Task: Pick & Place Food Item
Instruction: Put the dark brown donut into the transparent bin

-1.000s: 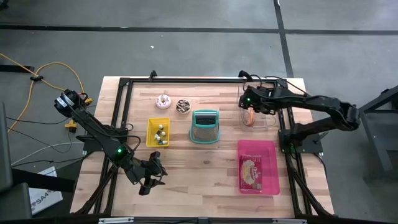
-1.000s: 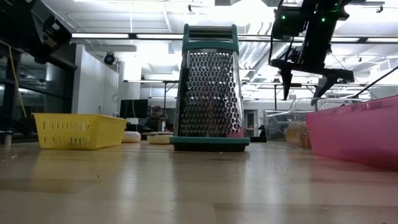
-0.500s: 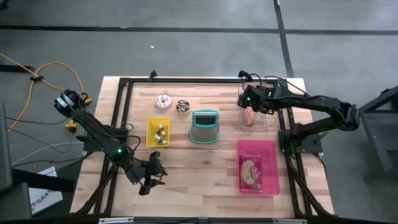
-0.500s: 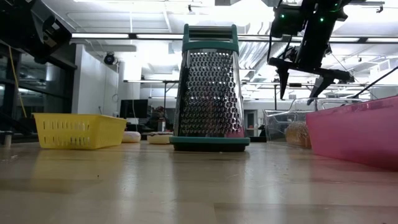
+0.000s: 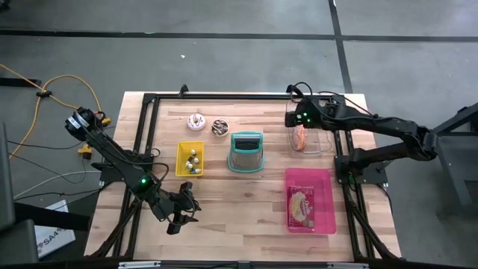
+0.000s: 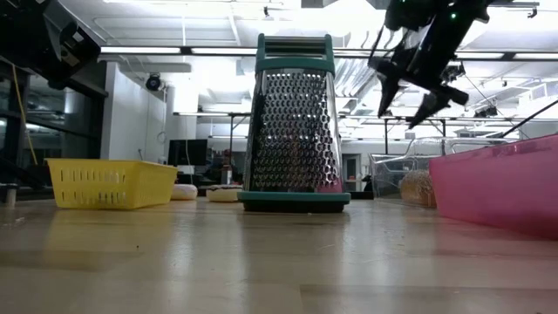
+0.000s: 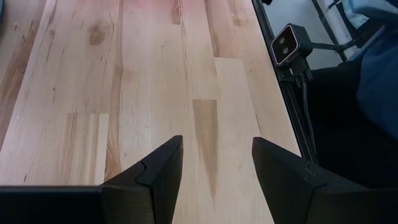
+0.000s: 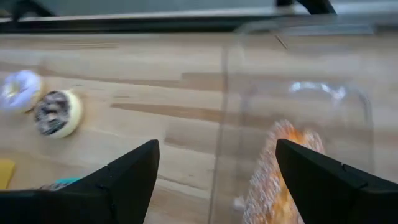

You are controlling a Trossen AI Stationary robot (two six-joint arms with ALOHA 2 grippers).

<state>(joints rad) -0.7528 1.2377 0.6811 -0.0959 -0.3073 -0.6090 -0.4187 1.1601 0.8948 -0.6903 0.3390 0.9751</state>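
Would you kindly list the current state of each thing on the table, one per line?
Right pincer: open, empty, above the clear container.
Left pincer: open, empty.
Orange food item: lying in clear container.
Grater: upright.
Pink bin: holds a packet.
Yellow basket: holds small items.

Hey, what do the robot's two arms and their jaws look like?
Both arms are dark, slim and jointed, each with a small green light. The left gripper has two black, wedge-shaped jaws; the right gripper has the same. Thin black cables loop near the right arm's wrist.
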